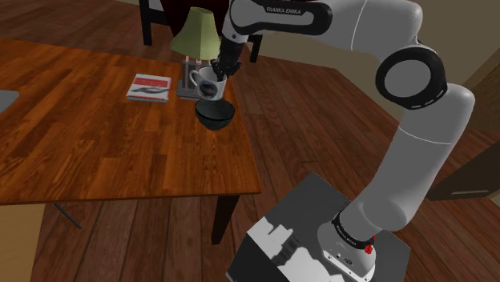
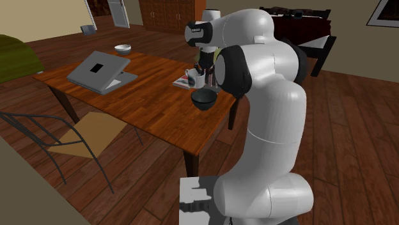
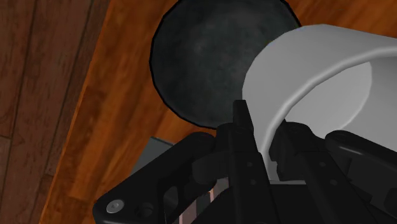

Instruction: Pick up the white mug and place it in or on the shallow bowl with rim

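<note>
Brown plank flooring [image 1: 320,136] runs under a reddish-brown wooden table [image 1: 96,152] that fills the left half of the shoulder view. Across the right of that view, the white robot arm [image 1: 417,136] rises from its box-shaped stand [image 1: 272,240] at the lower right and reaches to the upper middle. On the second exterior view's left a grey laptop [image 2: 99,71] sits half open on the table. Near the table's far corner stands a lamp with an olive-green shade [image 1: 196,34], and a flat red-and-white book [image 1: 150,87] lies to its left. Just below the lamp in the frame sits the round black shallow bowl [image 1: 215,114], close to the table's right edge. The white mug [image 1: 210,80] hangs just above the bowl, handle towards the frame's left. The black gripper [image 1: 224,70] is closed on the mug's wall, one finger [image 3: 242,130] outside it and the other inside.
</note>
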